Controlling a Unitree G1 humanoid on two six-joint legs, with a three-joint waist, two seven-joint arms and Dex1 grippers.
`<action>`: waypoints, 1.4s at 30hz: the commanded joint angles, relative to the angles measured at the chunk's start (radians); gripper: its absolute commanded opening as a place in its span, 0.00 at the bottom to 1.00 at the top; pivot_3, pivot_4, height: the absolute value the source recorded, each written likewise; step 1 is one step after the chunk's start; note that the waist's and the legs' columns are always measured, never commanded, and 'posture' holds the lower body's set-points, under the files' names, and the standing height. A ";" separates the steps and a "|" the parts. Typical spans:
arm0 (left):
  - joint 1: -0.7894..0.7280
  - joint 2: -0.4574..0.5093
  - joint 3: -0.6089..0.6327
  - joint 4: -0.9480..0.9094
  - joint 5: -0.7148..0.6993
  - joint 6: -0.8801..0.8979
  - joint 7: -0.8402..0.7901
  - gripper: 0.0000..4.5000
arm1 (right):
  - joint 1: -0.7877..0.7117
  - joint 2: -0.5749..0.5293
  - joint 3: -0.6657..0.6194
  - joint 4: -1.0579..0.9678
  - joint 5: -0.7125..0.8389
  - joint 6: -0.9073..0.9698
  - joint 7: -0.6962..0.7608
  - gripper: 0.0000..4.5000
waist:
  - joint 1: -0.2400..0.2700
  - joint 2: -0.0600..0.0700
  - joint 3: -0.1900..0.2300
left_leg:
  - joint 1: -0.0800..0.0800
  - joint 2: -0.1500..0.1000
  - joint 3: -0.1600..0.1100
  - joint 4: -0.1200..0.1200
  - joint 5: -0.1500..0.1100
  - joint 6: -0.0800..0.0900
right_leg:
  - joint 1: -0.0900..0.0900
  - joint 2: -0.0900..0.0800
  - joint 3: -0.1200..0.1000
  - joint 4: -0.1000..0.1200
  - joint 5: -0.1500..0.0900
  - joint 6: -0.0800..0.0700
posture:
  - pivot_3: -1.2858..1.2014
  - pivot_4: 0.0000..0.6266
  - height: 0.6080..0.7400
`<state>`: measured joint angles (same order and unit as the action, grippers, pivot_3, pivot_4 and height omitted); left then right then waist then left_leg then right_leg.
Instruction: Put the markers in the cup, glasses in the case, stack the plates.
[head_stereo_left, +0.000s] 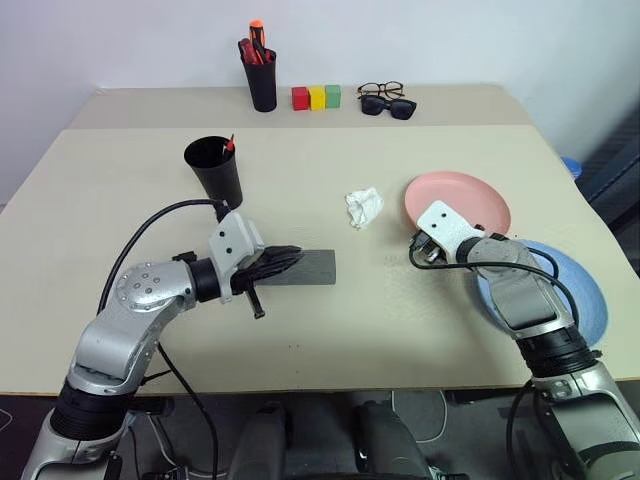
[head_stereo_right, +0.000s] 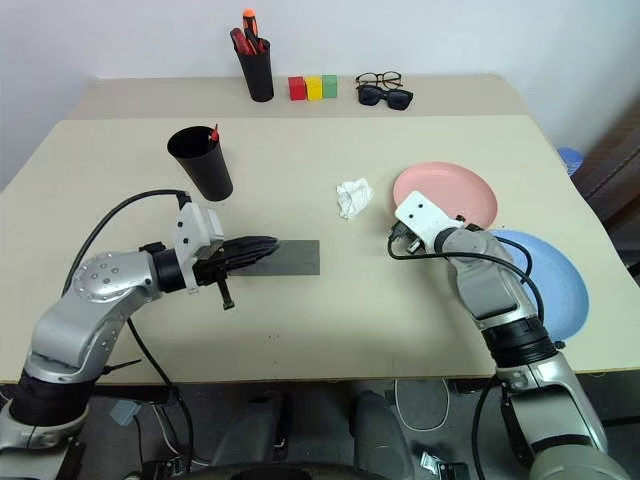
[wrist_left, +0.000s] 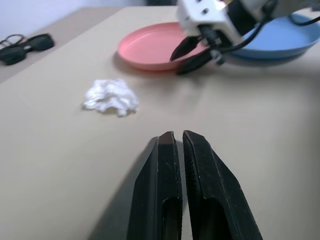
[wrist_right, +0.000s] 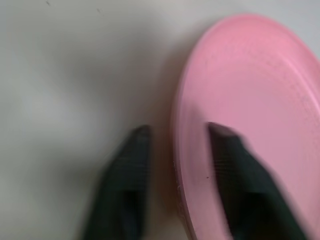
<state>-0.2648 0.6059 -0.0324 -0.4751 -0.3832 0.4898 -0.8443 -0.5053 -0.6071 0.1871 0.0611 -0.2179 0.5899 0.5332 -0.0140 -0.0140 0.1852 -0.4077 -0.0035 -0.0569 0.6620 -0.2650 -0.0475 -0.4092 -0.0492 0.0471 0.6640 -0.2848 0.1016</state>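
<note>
Toward the left side of the worktop (head_stereo_left: 420, 340), a little back from its middle, stands the cup (head_stereo_left: 215, 170), upright, with a red tip showing above its rim, so I judge the markers are already in it. In front of the cup, nearer the front edge, the left tool (head_stereo_left: 290, 262) lies nearly level with its fingers pressed together and nothing between them, resting over the near end of the case (head_stereo_left: 310, 268); the grey case lies flat and closed, its long axis running left to right across the worktop. Past it, about mid-worktop, is a crumpled white tissue (head_stereo_left: 364, 207). Right of that comes the pink plate (head_stereo_left: 470, 198), and the right tool (wrist_right: 177, 150) straddles its near-left rim: one finger is outside on the worktop, the other over the plate's inner face. The wrist view shows a gap on either side of the rim, so I cannot tell whether the pinch is yet firm. The blue plate (head_stereo_left: 590, 300) lies just beside the pink one, toward the front right corner, partly under the right arm. That is the relation the stacking turns on: the pink plate has to travel right and toward the front edge to land on the blue, and the right arm is the nearer one by far. Along the back edge stand a pen pot (head_stereo_left: 261, 80), three coloured blocks (head_stereo_left: 316, 97) and two spare pairs of spectacles (head_stereo_left: 388, 100).
</note>
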 joint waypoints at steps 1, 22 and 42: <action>-0.001 -0.004 -0.022 -0.029 -0.009 -0.030 -0.010 0.04 | -0.012 0.006 -0.010 -0.012 -0.013 -0.034 -0.023 0.01 | -0.001 0.000 0.000 | 0.000 0.000 0.000 0.000 0.000 0.000 | 0.000 0.000 0.000 0.000 0.000 0.000 | 0.52 0.24 1.00; -0.220 -0.186 -0.087 0.422 0.042 -0.267 -0.064 0.04 | 0.676 -0.142 -0.532 -0.832 0.077 0.080 0.120 0.01 | 0.023 0.001 0.000 | 0.000 0.000 0.000 0.001 -0.001 0.001 | 0.004 0.002 -0.003 -0.002 0.000 0.000 | 0.52 0.24 1.00; -0.144 -0.120 -0.006 0.420 0.104 -0.302 -0.045 0.04 | 0.160 0.166 -0.186 -0.450 0.208 0.112 0.024 0.72 | -0.015 0.001 0.000 | 0.006 0.001 -0.001 0.000 -0.001 0.001 | 0.005 0.003 0.000 0.000 0.000 0.000 | 0.52 0.24 1.00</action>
<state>-0.4211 0.4686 -0.0871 -0.0223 -0.2936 0.2085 -0.9271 -0.2974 -0.4649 -0.0404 -0.4568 -0.0426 0.7320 0.5580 -0.0287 -0.0128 0.1854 -0.4025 -0.0023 -0.0580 0.6617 -0.2656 -0.0464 -0.4044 -0.0461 0.0475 0.6640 -0.2850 0.1016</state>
